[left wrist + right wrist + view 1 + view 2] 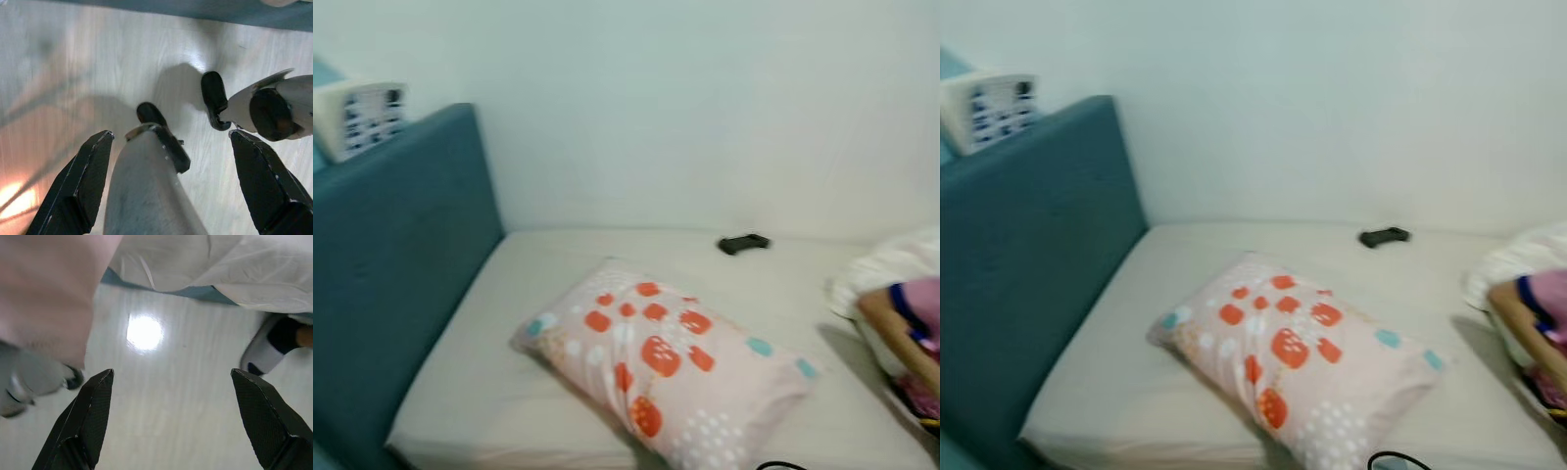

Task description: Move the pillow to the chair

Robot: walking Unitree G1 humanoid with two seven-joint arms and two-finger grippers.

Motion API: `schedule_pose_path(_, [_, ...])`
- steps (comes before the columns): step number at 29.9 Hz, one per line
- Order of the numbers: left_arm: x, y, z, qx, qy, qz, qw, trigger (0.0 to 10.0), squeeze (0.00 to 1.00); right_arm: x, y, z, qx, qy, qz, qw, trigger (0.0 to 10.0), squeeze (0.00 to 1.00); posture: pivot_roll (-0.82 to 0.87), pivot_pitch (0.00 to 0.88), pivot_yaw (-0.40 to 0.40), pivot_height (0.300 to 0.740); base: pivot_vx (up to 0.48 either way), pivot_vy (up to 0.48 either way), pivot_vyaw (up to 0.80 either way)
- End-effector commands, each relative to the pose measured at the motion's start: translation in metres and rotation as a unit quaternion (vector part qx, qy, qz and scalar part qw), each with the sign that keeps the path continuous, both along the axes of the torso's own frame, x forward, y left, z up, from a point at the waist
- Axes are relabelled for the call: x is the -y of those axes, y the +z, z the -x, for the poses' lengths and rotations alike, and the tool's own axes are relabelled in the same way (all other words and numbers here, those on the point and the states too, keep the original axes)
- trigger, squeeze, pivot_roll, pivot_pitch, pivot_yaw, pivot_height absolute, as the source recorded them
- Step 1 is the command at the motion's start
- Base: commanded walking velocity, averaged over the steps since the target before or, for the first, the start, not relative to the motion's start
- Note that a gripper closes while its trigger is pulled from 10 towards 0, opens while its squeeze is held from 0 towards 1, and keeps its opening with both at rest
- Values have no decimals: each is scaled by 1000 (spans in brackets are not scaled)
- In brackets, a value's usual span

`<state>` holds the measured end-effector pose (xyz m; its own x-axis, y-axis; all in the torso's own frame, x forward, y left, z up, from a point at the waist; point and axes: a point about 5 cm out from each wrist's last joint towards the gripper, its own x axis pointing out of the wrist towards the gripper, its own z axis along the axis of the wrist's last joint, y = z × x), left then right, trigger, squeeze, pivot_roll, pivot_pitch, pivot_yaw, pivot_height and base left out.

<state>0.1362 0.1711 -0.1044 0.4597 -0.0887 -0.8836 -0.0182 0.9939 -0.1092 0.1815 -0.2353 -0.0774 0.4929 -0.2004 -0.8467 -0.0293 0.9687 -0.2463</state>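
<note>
1. Lying flat on the bed [489,392] is the pillow [671,367]. It is pale pink with orange-red spots, some blue-green spots and small white dots. It sits at a slant near the front edge of the bed, with one corner reaching toward the blue headboard [401,264].
2. The bed has a plain, light sheet. It stands in a corner of the room. The white wall [705,108] runs along its far side, and the blue padded headboard stands at the robot's left.
3. A white box [362,117] with dark marks sits on top of the headboard.
4. A small black thing [744,243] lies on the sheet close to the wall, well apart from the pillow. It is a game controller.
5. At the robot's right, a person's arm [896,333] in a pink and blue sleeve reaches in over the bed. White bedding [891,269] is bunched up just behind it.
6. The left end effector [178,183] hangs over the pale, shiny floor [73,73], released, with its two black fingers spread wide apart. The robot's own leg and foot show between them.
7. The right end effector [178,418] hangs over the same floor, released too, with nothing between its fingers. A bright spot of light shines on the floor. A white sheet hangs down beyond it, and a foot in a slipper [266,350] stands near the sheet.
</note>
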Motion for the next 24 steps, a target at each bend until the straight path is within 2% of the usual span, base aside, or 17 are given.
schedule_pose_path(1, [-1, -1, 4, -8, -3, -2, 1000, 10000, 0, -10, 5, -14, 29, 12, -27, 999, 10000, 0, -102, 30, 6, 740, 0, 0, -769])
schedule_pose_path(2, [-1, -1, 4, -9, -4, -2, 1000, 10000, 0, -15, 10, -25, 48, 30, -40, 998, 10000, 0, -104, 31, 7, 740, 0, 0, -769])
schedule_pose_path(3, [-1, -1, 4, -9, -4, -2, 1000, 10000, 0, -15, 10, -25, 48, 30, -40, 998, 10000, 0, -104, 31, 7, 740, 0, 0, -769])
schedule_pose_path(10, [-1, -1, 4, -9, -11, -4, 1000, 10000, 0, -21, 30, -56, 123, 10, -90, 988, 10000, 0, -110, 33, 12, 740, 0, 0, -769])
schedule_pose_path(15, [0, -1, 4, -10, -14, -5, 1000, 10000, 0, -22, 38, -67, 150, -5, -112, 982, 10000, 0, -113, 30, 11, 740, 0, 0, -774])
schedule_pose_path(24, [0, -1, 3, -8, -12, -7, 1000, 10000, 0, -21, 41, -72, 168, -30, -138, 976, 10000, 0, -111, 28, 9, 740, 0, 0, -770])
